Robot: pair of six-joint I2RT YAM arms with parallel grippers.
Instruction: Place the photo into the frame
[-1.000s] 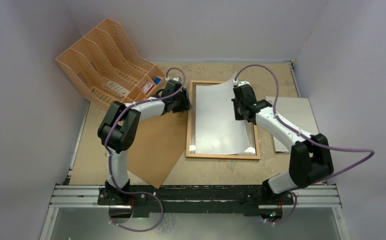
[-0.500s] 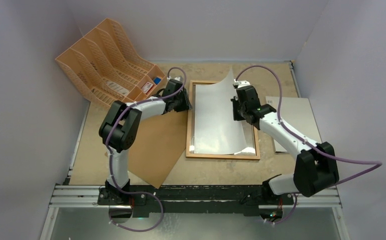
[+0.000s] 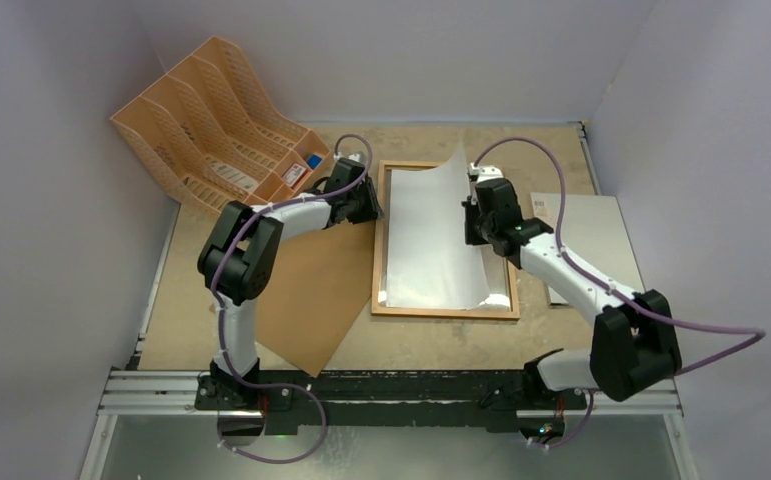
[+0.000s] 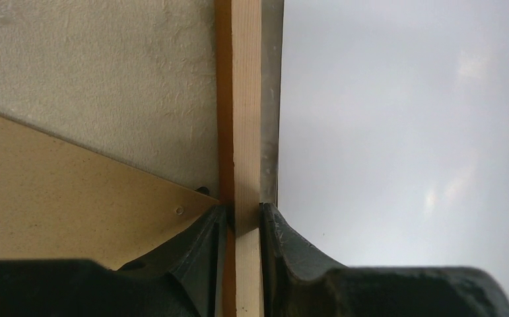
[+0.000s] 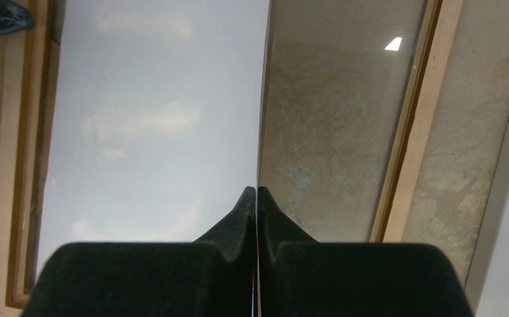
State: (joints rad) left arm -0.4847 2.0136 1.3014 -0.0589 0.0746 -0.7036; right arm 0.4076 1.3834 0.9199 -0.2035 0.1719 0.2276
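Photo [image 3: 426, 240] is lying in frame [image 3: 446, 313]; I'm pinching its raised right edge with right tool [image 5: 257, 191], left tool [image 4: 243, 211] clamping frame's left rail.

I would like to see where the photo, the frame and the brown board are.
the photo [image 3: 431, 240]: top view, the middle of its white back.
the frame [image 3: 446, 314]: top view, its near wooden rail.
the brown board [image 3: 311, 290]: top view, its bare middle, left of the frame.
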